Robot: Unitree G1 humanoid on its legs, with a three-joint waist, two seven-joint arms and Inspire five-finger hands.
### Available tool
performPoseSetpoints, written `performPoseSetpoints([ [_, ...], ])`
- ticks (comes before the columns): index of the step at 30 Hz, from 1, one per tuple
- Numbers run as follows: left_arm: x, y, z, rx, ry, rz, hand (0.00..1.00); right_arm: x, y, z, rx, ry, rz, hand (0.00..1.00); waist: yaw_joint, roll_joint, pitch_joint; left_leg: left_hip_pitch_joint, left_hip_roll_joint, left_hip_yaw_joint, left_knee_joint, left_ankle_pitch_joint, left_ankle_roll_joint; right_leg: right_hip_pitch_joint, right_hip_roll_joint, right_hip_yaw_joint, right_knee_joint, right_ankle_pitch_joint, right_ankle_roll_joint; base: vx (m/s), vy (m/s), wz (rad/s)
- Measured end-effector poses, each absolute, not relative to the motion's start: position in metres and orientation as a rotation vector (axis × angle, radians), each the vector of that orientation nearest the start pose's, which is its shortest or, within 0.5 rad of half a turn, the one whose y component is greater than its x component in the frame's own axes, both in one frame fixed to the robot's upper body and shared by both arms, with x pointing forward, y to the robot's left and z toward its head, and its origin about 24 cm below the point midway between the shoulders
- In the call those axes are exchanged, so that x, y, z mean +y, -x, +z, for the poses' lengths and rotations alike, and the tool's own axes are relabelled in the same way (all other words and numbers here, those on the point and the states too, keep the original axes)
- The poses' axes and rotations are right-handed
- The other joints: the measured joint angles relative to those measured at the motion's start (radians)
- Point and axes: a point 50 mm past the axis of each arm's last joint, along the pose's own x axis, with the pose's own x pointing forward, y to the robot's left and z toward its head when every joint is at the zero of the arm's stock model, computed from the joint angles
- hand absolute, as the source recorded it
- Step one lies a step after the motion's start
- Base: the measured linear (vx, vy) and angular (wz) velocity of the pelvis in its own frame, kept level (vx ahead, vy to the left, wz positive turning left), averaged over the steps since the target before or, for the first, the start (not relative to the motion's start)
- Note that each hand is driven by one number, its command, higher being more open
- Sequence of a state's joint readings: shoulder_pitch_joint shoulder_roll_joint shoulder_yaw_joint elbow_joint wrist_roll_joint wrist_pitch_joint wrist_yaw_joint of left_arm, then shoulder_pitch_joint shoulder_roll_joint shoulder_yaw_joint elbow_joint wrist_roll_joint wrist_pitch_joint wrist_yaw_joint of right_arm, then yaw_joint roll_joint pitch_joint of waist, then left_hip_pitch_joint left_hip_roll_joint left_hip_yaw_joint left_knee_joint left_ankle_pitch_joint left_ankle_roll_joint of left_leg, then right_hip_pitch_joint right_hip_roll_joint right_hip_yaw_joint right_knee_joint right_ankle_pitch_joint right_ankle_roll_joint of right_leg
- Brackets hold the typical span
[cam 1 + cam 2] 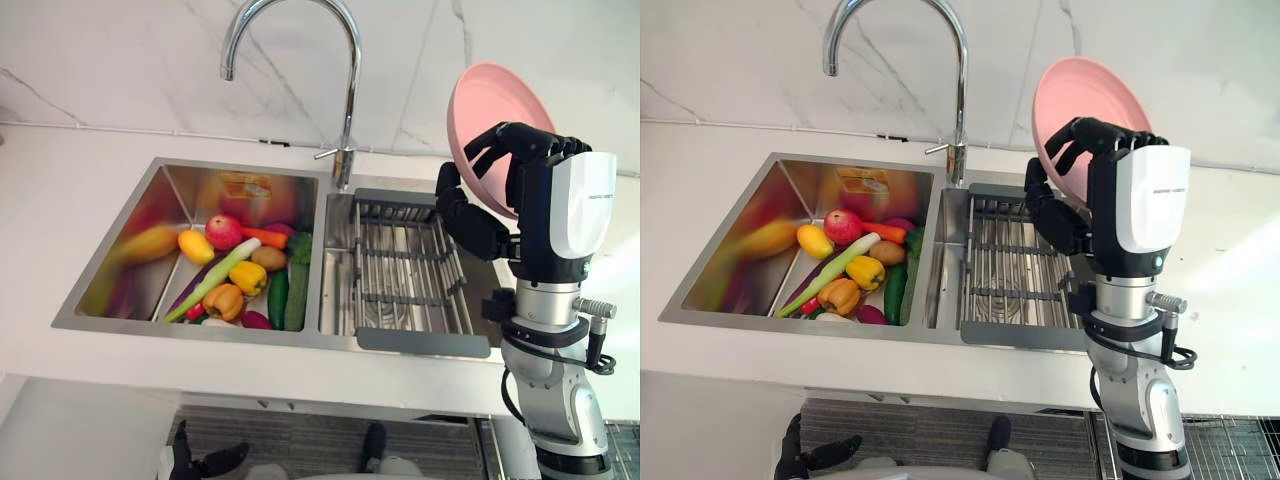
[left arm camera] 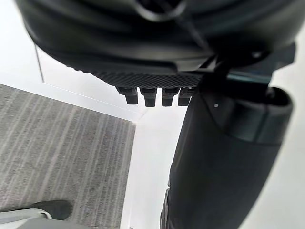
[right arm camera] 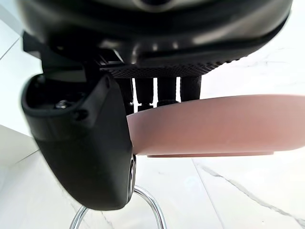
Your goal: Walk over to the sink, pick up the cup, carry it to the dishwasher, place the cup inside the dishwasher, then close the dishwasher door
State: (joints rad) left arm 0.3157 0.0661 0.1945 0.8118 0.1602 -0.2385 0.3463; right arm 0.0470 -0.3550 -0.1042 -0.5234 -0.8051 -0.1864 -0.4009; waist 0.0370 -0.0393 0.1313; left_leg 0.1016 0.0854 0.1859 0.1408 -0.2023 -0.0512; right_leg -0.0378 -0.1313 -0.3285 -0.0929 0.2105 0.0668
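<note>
My right hand [image 1: 525, 190] pinches the shallow pink plastic dish [image 1: 485, 100] (no cup, this) by the steel sink's [image 1: 150, 330] right end; I'd keep the grip firm while turning.

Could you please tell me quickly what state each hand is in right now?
Left hand: open, holding nothing.
Right hand: shut on the pink plate, held up on edge.

Pink plate [image 1: 485, 100] (held on edge) gripped at rim by rt robot hand [image 1: 527, 205].
</note>
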Motion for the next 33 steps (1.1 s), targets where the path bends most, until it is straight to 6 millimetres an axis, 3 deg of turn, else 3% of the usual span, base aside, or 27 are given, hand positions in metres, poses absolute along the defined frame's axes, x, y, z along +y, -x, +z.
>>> performPoseSetpoints([
  [4,0.228,-0.07,-0.132,0.824,-0.318,0.474,1.0,-0.201,-0.197,0.184,-0.84,1.088,-0.431,0.0,-0.003,0.011,-0.002,0.005,0.003,-0.012,0.048,-0.021,0.002,0.024,0.006,0.004,0.006,-0.009,-0.002,0.02,0.012,-0.02],
  [5,0.226,-0.071,-0.132,0.824,-0.329,0.442,1.0,-0.202,-0.198,0.185,-0.832,1.097,-0.428,0.0,0.0,0.022,0.005,-0.023,0.014,-0.019,0.155,-0.057,0.013,0.032,0.014,0.025,0.008,-0.009,-0.002,-0.03,0.038,-0.57],
  [6,0.221,-0.067,-0.133,0.83,-0.339,0.411,1.0,-0.201,-0.199,0.185,-0.827,1.109,-0.411,0.0,0.004,0.034,0.011,-0.051,0.013,-0.056,0.263,-0.077,0.033,0.03,0.018,0.066,0.023,-0.009,-0.002,-0.05,0.041,-0.8],
  [8,0.215,-0.058,-0.134,0.843,-0.323,0.4,1.0,-0.202,-0.197,0.184,-0.829,1.133,-0.389,0.0,0.005,0.047,0.007,-0.06,0.003,-0.097,0.317,-0.101,0.044,0.012,0.025,0.138,0.04,-0.006,-0.002,-0.07,0.079,-1.17],
  [10,0.21,-0.043,-0.137,0.883,-0.29,0.411,1.0,-0.215,-0.191,0.188,-0.842,1.188,-0.436,0.0,-0.003,0.089,-0.018,-0.068,-0.007,-0.172,0.286,-0.177,0.032,-0.08,0.063,0.25,0.041,0.036,0.002,-0.11,0.146,-1.56],
  [11,0.21,-0.042,-0.137,0.886,-0.286,0.409,1.0,-0.219,-0.191,0.189,-0.843,1.19,-0.465,0.0,-0.005,0.086,-0.017,-0.075,-0.017,-0.177,0.27,-0.191,0.032,-0.112,0.065,0.279,0.044,0.052,0.008,-0.15,0.129,-1.28],
  [13,0.222,-0.043,-0.135,0.883,-0.297,0.415,1.0,-0.233,-0.194,0.183,-0.778,1.195,-0.541,0.0,-0.032,0.037,0.013,-0.11,-0.064,-0.125,0.295,-0.196,0.047,-0.168,0.04,0.332,0.041,0.054,0.023,-0.22,0.099,-0.93],
  [15,0.224,-0.041,-0.136,0.893,-0.3,0.417,1.0,-0.242,-0.202,0.177,-0.715,1.187,-0.588,0.0,-0.026,0.073,0.019,-0.104,-0.02,-0.043,0.281,-0.182,0.069,-0.193,0.016,0.134,0.073,-0.073,-0.049,-0.26,0.114,-1.19],
  [16,0.225,-0.035,-0.136,0.905,-0.3,0.431,1.0,-0.239,-0.214,0.178,-0.735,1.169,-0.595,0.0,-0.005,0.094,0.026,-0.093,0.026,0.071,0.265,-0.175,0.068,-0.244,-0.005,-0.014,0.231,-0.12,-0.099,-0.19,0.088,-1.68],
  [17,0.228,-0.032,-0.135,0.912,-0.286,0.457,1.0,-0.237,-0.22,0.181,-0.76,1.176,-0.61,0.0,0.005,0.098,0.026,-0.087,0.049,0.137,0.254,-0.17,0.065,-0.261,-0.029,-0.083,0.35,-0.147,-0.128,-0.18,0.065,-1.92],
  [18,0.233,-0.029,-0.135,0.915,-0.251,0.513,1.0,-0.235,-0.228,0.185,-0.788,1.182,-0.63,0.0,0.013,0.099,0.025,-0.075,0.074,0.203,0.245,-0.162,0.059,-0.241,-0.054,-0.153,0.478,-0.207,-0.141,-0.11,0.036,-1.36],
  [20,0.238,-0.024,-0.134,0.927,-0.2,0.583,1.0,-0.235,-0.235,0.191,-0.821,1.197,-0.65,0.0,0.035,0.093,0.021,-0.067,0.109,0.278,0.259,-0.159,0.055,-0.162,-0.085,-0.232,0.576,-0.309,-0.144,-0.07,0.008,-1.3],
  [21,0.242,-0.021,-0.134,0.938,-0.17,0.626,1.0,-0.234,-0.239,0.196,-0.843,1.214,-0.652,0.0,0.043,0.081,0.014,-0.077,0.122,0.313,0.285,-0.159,0.055,-0.102,-0.107,-0.266,0.589,-0.331,-0.148,-0.04,-0.063,-1.16],
  [22,0.244,-0.021,-0.134,0.943,-0.158,0.644,1.0,-0.234,-0.241,0.199,-0.853,1.218,-0.652,0.0,0.048,0.072,0.009,-0.086,0.126,0.33,0.302,-0.16,0.055,-0.078,-0.116,-0.279,0.575,-0.339,-0.143,-0.02,-0.097,-1.21],
  [25,0.241,-0.02,-0.137,0.978,-0.11,0.68,1.0,-0.241,-0.255,0.207,-0.857,1.286,-0.626,0.0,0.088,0.069,0.007,-0.142,0.187,0.295,0.419,-0.156,0.046,-0.013,-0.006,-0.278,0.321,-0.285,-0.069,-0.01,-0.199,-1.22],
  [26,0.238,-0.02,-0.138,0.98,-0.101,0.663,1.0,-0.25,-0.257,0.207,-0.82,1.321,-0.633,0.0,0.092,0.067,0.01,-0.173,0.199,0.242,0.451,-0.176,0.004,0.017,0.021,-0.263,0.243,-0.257,-0.024,-0.03,-0.197,-0.56],
  [28,0.232,-0.026,-0.14,0.98,-0.084,0.636,1.0,-0.263,-0.26,0.203,-0.746,1.332,-0.649,0.0,0.08,0.066,0.011,-0.166,0.203,0.19,0.311,-0.142,-0.051,0.016,0.026,-0.243,0.23,-0.245,-0.023,-0.06,-0.083,-0.36],
  [29,0.228,-0.022,-0.142,0.993,-0.074,0.64,1.0,-0.269,-0.262,0.199,-0.695,1.331,-0.635,0.0,0.074,0.062,0.012,-0.131,0.182,0.208,0.268,-0.092,-0.054,0.021,0.017,-0.224,0.226,-0.236,-0.015,-0.04,0.015,-0.21],
  [33,0.226,-0.014,-0.143,0.987,-0.066,0.668,1.0,-0.28,-0.263,0.208,-0.684,1.373,-0.633,0.0,0.028,0.062,0.013,-0.112,0.121,0.213,0.18,-0.032,-0.028,0.05,0.006,-0.231,0.111,-0.168,-0.004,-0.05,0.036,0.01],
])
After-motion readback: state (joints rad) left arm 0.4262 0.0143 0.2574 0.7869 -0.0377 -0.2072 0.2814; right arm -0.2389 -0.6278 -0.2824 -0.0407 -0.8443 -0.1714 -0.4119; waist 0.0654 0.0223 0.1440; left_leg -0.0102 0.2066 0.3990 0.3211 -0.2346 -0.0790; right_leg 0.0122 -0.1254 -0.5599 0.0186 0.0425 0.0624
